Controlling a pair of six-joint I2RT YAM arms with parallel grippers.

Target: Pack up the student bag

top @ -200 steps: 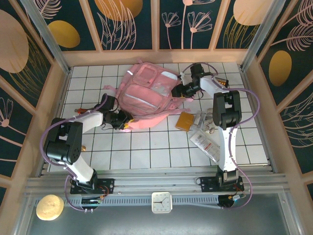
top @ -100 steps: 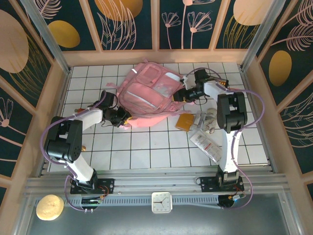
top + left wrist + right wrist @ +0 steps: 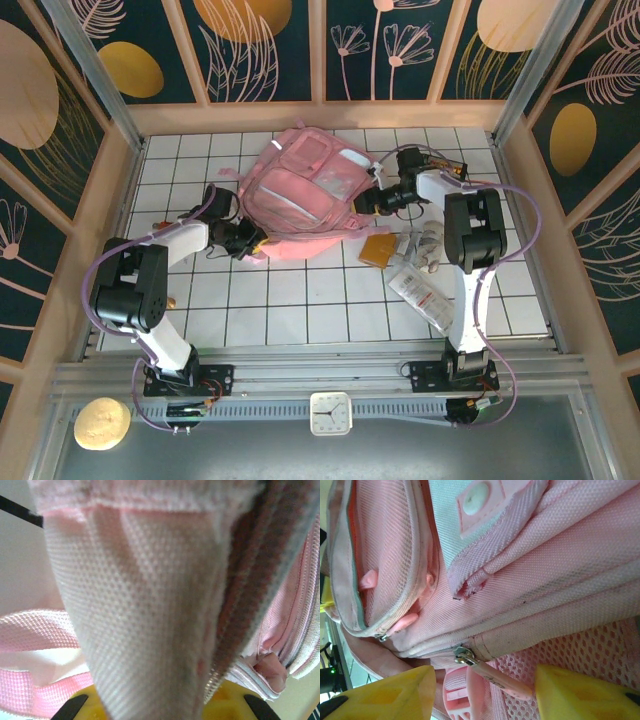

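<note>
1. From the top camera I see the student bag (image 3: 300, 195) lying flat on the white tiled bench (image 3: 300, 310), toward the far middle, between my two arms.
2. My left claw (image 3: 252, 243) sits at the bag's near left corner, touching the fabric.
3. On the left wrist camera, a fold of the bag's pink mesh (image 3: 150, 605) runs down between the yellow fingers (image 3: 75, 706). I read that claw as pinching the bag's fabric.
4. A pink strap (image 3: 30, 625) lies to the left of that fold.
5. My right claw (image 3: 362, 200) is up against the bag's right side.
6. On the right wrist camera, its yellow fingers (image 3: 395, 692) stand spread, with a zip pull (image 3: 495, 677) lying in the gap and neither pad pressing on it.
7. A flat brown thing (image 3: 380, 247) and some clear packets (image 3: 420, 285) lie on the bench just beside the bag's near right corner.
</note>
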